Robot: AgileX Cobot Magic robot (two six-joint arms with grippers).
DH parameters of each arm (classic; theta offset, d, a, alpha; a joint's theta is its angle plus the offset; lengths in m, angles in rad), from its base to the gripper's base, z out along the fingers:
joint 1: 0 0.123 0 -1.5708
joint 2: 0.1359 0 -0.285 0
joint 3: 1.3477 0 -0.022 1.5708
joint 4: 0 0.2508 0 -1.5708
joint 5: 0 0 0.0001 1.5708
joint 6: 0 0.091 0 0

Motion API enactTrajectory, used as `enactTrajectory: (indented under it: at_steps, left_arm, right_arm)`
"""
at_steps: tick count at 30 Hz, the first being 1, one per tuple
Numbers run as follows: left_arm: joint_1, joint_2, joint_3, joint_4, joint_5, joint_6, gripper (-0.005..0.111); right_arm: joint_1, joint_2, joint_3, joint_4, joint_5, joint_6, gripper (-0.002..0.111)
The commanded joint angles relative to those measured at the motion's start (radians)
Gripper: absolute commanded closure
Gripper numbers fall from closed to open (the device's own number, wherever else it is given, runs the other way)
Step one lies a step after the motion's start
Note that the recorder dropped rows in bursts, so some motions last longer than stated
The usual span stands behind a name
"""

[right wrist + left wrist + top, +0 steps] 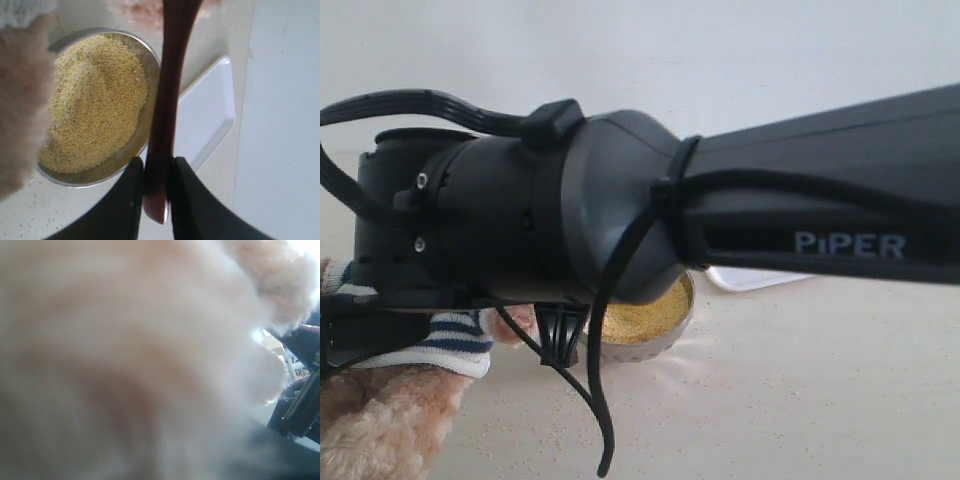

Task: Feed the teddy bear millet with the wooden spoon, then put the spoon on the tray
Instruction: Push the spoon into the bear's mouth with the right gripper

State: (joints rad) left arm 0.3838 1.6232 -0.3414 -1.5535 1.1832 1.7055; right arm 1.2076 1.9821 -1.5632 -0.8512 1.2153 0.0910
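The arm (800, 210) reads "PiPER". The right gripper (156, 167) pinches the wooden spoon (170, 75) by its handle beside the millet (95, 100), with the tray (750, 280) at the millet's 3 o'clock. Fur of the teddy bear (125, 365) blocks the left gripper; its opening cannot be told.

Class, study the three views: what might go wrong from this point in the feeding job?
The right gripper pinches the spoon near the end of its handle, so it may swivel and spill millet; grains already dot the table. Fur of the bear fills the left wrist view and an arm blocks the exterior view, so aiming is hard.
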Motion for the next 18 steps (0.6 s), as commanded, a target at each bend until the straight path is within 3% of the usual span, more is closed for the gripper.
enactTrajectory:
  at_steps: [1,18]
  left_arm:
    - [0.003,-0.001,-0.008,-0.009,0.038,0.007,0.102]
    - [0.003,-0.001,-0.008,-0.009,0.038,0.007,0.102]
  right_arm:
    - [0.014,-0.011,0.005,-0.048,0.006,0.022,0.107]
    - [0.022,-0.057,0.005,-0.076,0.006,0.084,0.107]
